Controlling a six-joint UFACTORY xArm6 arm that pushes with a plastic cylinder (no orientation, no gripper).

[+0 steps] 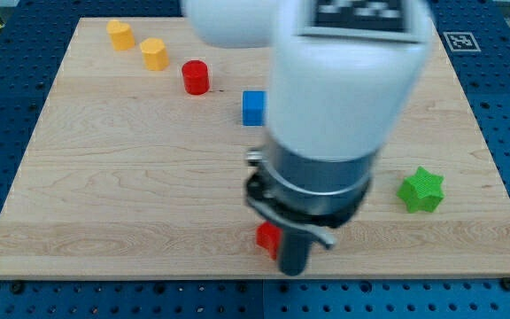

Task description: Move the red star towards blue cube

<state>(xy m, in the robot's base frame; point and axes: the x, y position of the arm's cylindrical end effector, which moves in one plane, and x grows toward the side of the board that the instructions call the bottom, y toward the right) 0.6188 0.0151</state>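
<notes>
The red star (266, 237) lies near the view's bottom centre, mostly hidden behind the arm; only its left part shows. The blue cube (253, 107) sits above it, towards the view's top, partly cut off on its right by the arm's white body. My tip (292, 268) is at the lower end of the dark rod, just right of and slightly below the red star, touching or nearly touching it.
A red cylinder (196, 77) stands left of the blue cube. Two yellow blocks (120, 35) (154, 54) sit at the top left. A green star (421, 190) lies at the right. The wooden board's bottom edge (149, 275) is close below the tip.
</notes>
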